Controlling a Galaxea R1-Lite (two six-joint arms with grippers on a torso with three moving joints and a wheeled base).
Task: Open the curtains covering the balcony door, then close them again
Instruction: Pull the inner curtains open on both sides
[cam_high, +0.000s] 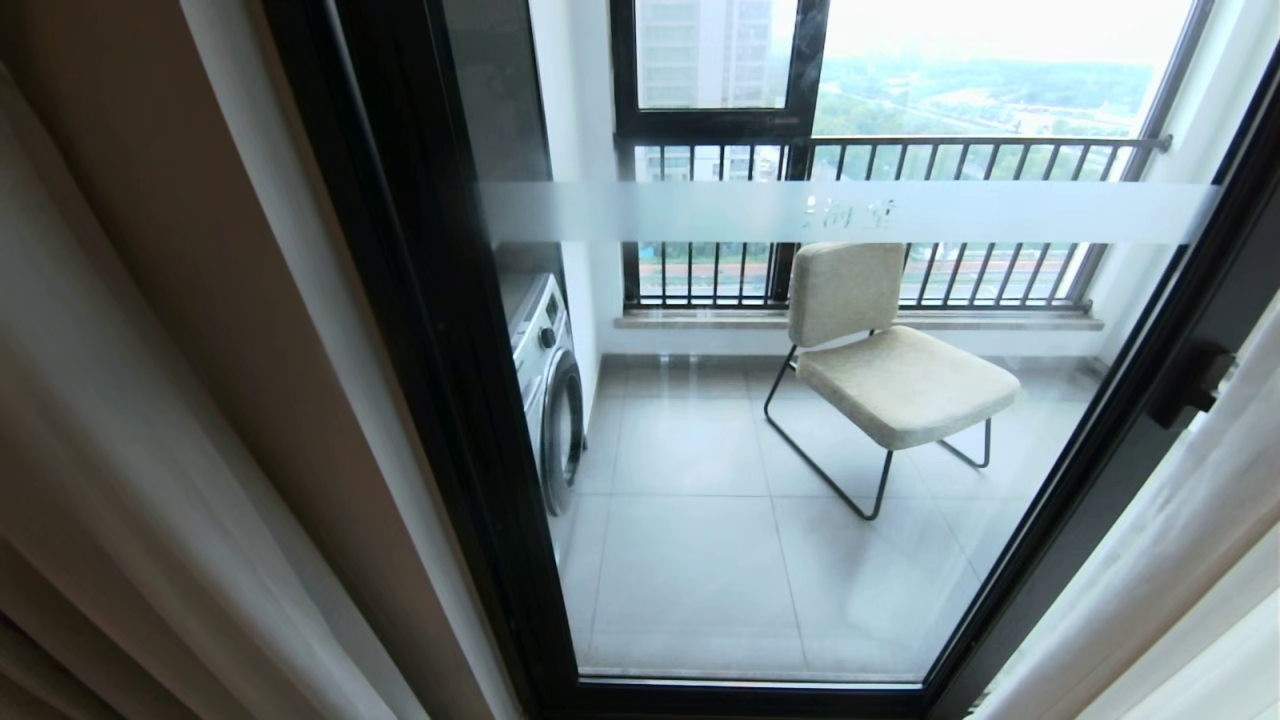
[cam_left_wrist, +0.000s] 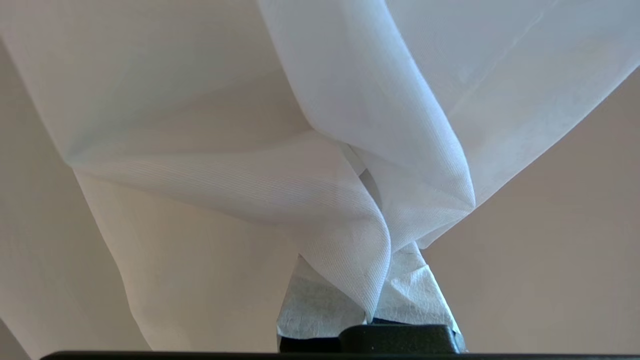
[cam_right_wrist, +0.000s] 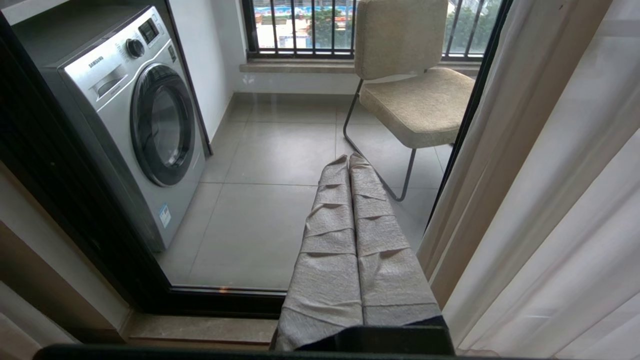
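Seen from the robot's head, the balcony door (cam_high: 800, 450) stands uncovered, with the curtains (cam_high: 120, 450) gathered to either side of the glass; neither arm appears there. Only the left wrist view shows the work: the left gripper (cam_left_wrist: 372, 310), its paper-wrapped fingers pinched together, holds a fold of the white sheer (cam_left_wrist: 320, 150). The right gripper (cam_right_wrist: 350, 165) hangs idle with fingers pressed shut and empty, facing a washing machine (cam_right_wrist: 135, 120) and a chair (cam_right_wrist: 410, 95) through the glass. The opening step looks done or nearly so; closing next likely means drawing the sheer across the glass.
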